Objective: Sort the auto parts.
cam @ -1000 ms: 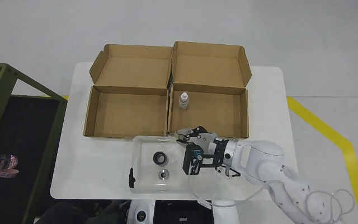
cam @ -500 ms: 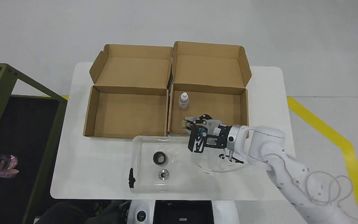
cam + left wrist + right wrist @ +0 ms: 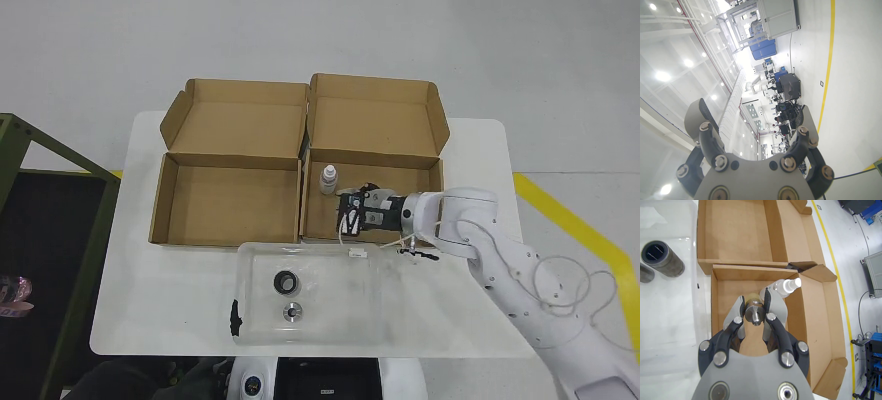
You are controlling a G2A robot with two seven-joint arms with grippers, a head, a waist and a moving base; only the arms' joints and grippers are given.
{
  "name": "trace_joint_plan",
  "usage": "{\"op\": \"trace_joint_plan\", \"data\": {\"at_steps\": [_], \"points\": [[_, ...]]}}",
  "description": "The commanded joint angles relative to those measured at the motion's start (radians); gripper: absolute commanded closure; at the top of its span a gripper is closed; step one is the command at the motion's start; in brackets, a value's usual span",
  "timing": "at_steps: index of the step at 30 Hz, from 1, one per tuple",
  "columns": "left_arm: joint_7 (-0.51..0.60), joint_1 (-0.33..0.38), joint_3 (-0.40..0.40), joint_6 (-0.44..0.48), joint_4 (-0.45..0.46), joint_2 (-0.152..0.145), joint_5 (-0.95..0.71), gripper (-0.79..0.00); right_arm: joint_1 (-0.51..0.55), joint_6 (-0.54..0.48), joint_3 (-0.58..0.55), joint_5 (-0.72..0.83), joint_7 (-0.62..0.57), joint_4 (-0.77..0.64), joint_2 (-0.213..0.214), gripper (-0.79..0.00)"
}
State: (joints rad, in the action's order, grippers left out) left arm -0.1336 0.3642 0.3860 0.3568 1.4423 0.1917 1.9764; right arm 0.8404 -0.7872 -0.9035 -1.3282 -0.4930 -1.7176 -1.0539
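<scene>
Right gripper [image 3: 753, 302] pinches a metal fitting [image 3: 753, 313], jaws pressed on its sides, threaded stud pointing back toward the wrist, yellowish end facing away. In the top view the gripper [image 3: 350, 215] sits over the right box [image 3: 400, 195], near its front wall and just beside the spray bottle [image 3: 328, 180]. The bottle [image 3: 787, 286] stands upright in that box [image 3: 810, 317], white nozzle up, close to the wall shared with the left box [image 3: 230, 205]. Whether the fitting touches the box floor, cannot tell. Both boxes are open cardboard, lids folded back, side by side and touching. Clear tray [image 3: 330, 300] lies on the table [image 3: 150, 290] in front of the boxes, with two dark bushings in it: one [image 3: 286, 282] nearer the boxes, the other [image 3: 291, 311] just in front of it. In the right wrist view the larger bushing [image 3: 662, 258] stands on end, hollow bore showing. Left gripper [image 3: 751, 111] points roughly level across the hall, fingers [image 3: 704, 109] spread wide, nothing between them.
</scene>
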Motion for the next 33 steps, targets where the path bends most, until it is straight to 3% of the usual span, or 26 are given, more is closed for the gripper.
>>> {"op": "trace_joint_plan", "data": {"at_steps": [1,13,29,33], "points": [[0.0,0.0,0.0,0.0,0.0,0.0,0.0,-0.785,-0.03,-0.009,0.017,0.009,-0.015,0.035,-0.007,0.0],[0.0,0.0,0.0,0.0,0.0,0.0,0.0,-0.785,-0.154,-0.019,0.116,0.03,-0.073,0.218,-0.053,0.0],[0.0,0.0,0.0,0.0,0.0,0.0,0.0,-0.785,-0.228,0.0,0.19,0.004,-0.118,0.352,-0.098,0.0],[0.0,0.0,0.0,0.0,0.0,0.0,0.0,-0.785,-0.232,0.014,0.204,-0.016,-0.125,0.364,-0.106,-0.086]]}}
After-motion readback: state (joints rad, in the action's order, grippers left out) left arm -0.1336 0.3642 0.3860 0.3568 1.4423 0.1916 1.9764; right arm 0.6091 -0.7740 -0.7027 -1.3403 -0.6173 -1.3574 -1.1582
